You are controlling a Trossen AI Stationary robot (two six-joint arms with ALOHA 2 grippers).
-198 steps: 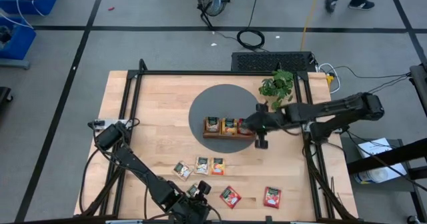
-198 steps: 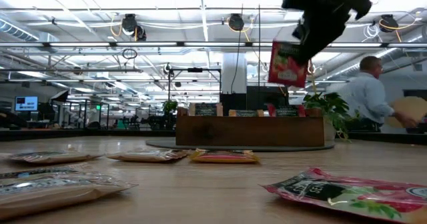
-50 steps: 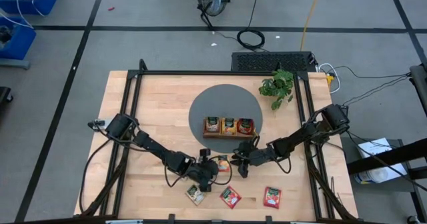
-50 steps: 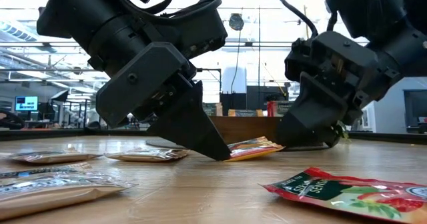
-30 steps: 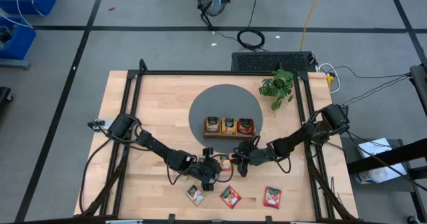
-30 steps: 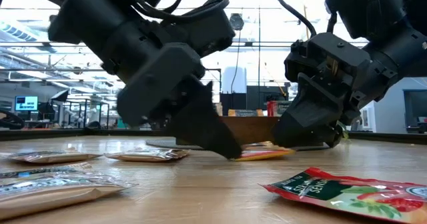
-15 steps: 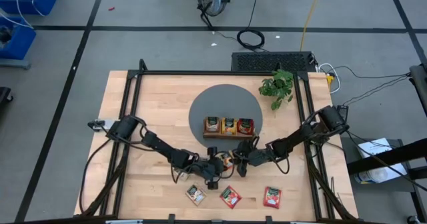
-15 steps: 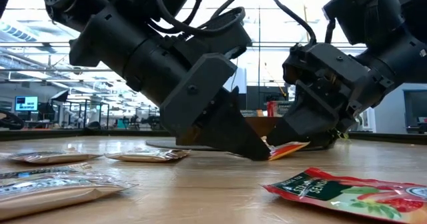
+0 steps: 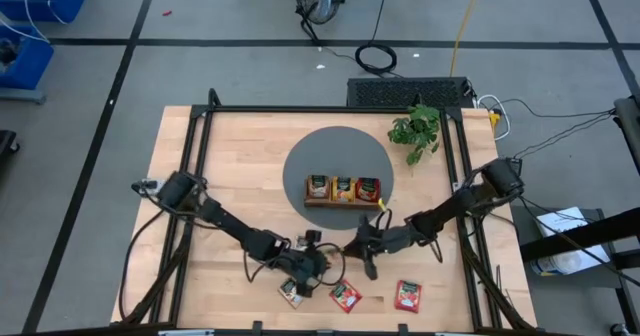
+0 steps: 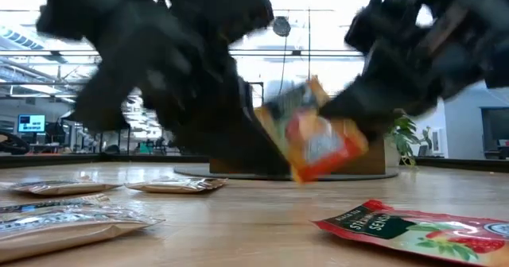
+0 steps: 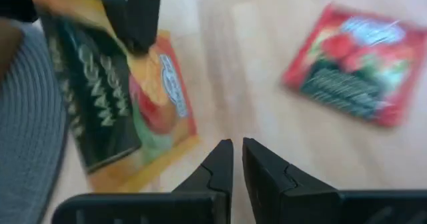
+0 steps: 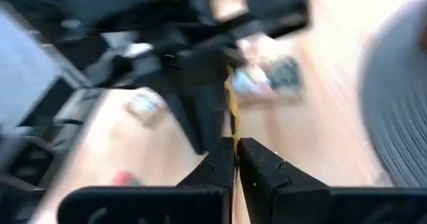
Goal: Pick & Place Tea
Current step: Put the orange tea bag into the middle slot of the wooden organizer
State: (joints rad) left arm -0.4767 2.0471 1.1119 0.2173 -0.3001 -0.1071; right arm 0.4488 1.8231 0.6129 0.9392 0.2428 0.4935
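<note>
An orange-yellow tea sachet point(image 10: 314, 140) with a dark green top hangs tilted above the table, with my right gripper point(image 12: 233, 159) shut on it. In the left wrist view the same sachet point(image 11: 127, 111) shows with a right finger point(image 11: 130, 17) on it. My left gripper point(image 11: 235, 159) is shut just beside the sachet's lower corner with nothing between its fingers. In the high view both grippers meet near the table's front, left point(image 9: 323, 263), right point(image 9: 353, 248). The wooden tray point(image 9: 343, 202) stands on a grey round mat point(image 9: 335, 146). My right gripper pinches the orange-yellow sachet's edge point(image 12: 231, 117) between its two fingers; its own wrist view sees the sachet edge-on. The fingers come nearly level from the table's right side. The sachet is lifted clear of the table and hangs tilted, one corner down.
Two red sachets point(image 9: 345, 296) point(image 9: 408, 296) and another sachet point(image 9: 292, 293) lie near the front edge. Cream sachets point(image 10: 175, 185) point(image 10: 64, 223) lie flat at the left of the low view. A potted plant point(image 9: 415, 128) stands at the back right.
My right gripper has shut on the orange-yellow sachet, rolled and risen, lifting it off the table; it now hangs tipped up where before it lay with one edge raised. My left gripper has drawn back from it toward the near edge.
</note>
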